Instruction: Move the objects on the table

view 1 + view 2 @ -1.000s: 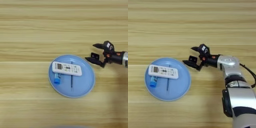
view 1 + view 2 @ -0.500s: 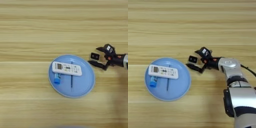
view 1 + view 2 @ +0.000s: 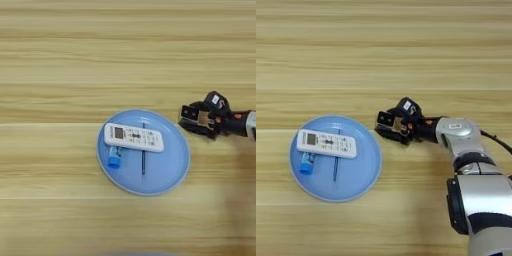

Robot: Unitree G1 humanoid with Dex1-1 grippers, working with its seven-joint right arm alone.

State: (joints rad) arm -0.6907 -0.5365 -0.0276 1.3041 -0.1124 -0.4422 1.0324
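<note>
Light-brown wooden table (image 3: 60,55) with lengthwise grain, filling both views.

Left eye view: round blue plate (image 3: 175,170) near the middle, carrying a slim white remote control (image 3: 133,137) laid crosswise, a small blue-capped item (image 3: 114,159) under its left end, and a thin dark rod (image 3: 143,162) running toward the plate's near rim. Just right of the plate, clear of its rim, the right gripper (image 3: 193,120), black fingers pointing left and closing on a small black square piece (image 3: 189,112) with a pale rim. Judged as mid-grasp of that piece. Best handled by keeping the grip firm and the wrist level, lifting enough to clear the plate's raised rim, and steering wide of the remote so nothing aboard gets nudged.

Right eye view: same layout, plate sitting further left, remote well inside it. Silver forearm (image 3: 458,131) reaching in from the right, a dark cable trailing off behind. Square piece at the finger ends, near the plate's right rim but not touching.

Against a second ago: fingers then spread wide, now drawing together on the piece; gripper lower in the picture and turned a little. Plate, remote, blue-capped item and rod unmoved.
</note>
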